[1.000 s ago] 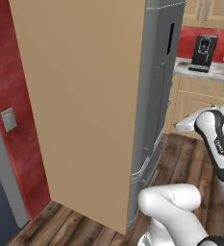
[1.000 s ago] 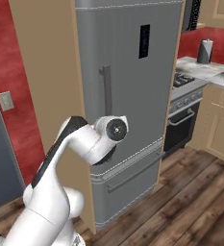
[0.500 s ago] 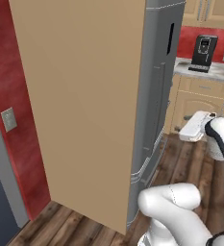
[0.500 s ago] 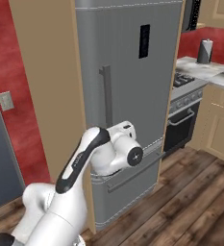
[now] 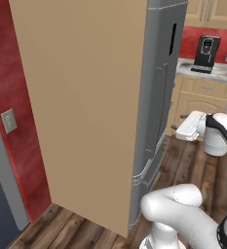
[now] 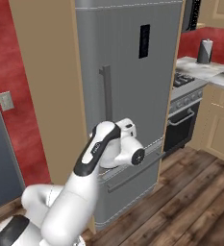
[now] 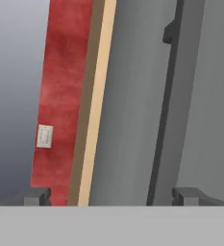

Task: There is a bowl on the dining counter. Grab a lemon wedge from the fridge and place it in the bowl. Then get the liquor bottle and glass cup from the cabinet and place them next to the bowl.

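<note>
So we're parked right in front of the fridge (image 6: pixel 128 72), door shut, so the wedge is presumably inside, out of sight. Our gripper (image 7: pixel 111 196) is spread wide, holding nothing, aimed at the door with the bar handle (image 7: pixel 167 110) between the tips, not touching yet. The bar looks stiff and smooth, and the door probably heavy, so we'd grab mid-bar and pull steadily. The wedge itself will likely be tiny, soft and slippery, so we'd pinch gently.
</note>
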Robot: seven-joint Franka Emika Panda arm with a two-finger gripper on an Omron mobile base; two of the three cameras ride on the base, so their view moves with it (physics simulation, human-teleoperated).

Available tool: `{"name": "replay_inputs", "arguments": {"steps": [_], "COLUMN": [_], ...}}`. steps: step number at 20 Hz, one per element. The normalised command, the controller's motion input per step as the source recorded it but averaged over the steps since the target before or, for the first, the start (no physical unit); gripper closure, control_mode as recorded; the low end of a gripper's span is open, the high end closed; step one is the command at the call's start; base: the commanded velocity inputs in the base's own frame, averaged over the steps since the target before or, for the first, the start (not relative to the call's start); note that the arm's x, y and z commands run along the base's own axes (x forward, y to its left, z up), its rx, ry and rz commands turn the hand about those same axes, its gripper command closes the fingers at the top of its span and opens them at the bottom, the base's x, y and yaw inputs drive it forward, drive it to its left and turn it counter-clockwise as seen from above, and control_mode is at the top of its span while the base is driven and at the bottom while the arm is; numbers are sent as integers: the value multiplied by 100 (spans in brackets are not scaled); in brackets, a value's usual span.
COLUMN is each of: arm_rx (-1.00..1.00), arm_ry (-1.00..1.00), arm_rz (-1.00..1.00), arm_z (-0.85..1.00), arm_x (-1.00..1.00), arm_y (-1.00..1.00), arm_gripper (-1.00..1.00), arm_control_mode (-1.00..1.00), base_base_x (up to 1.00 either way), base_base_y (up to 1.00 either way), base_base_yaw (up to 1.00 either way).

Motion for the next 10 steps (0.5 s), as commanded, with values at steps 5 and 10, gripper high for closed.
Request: {"name": "replay_inputs", "arguments": {"steps": [5,10], "arm_rx": [11,7], "arm_ry": [3,2], "arm_rz": [0,0], "arm_z": [0,0], "arm_x": [36,31], "arm_y": [0,0], "arm_gripper": [-100,-100], "arm_control_mode": [-100,-100], "base_base_x": [0,0], "base_base_y": [0,0], "base_base_yaw": [0,0]}}
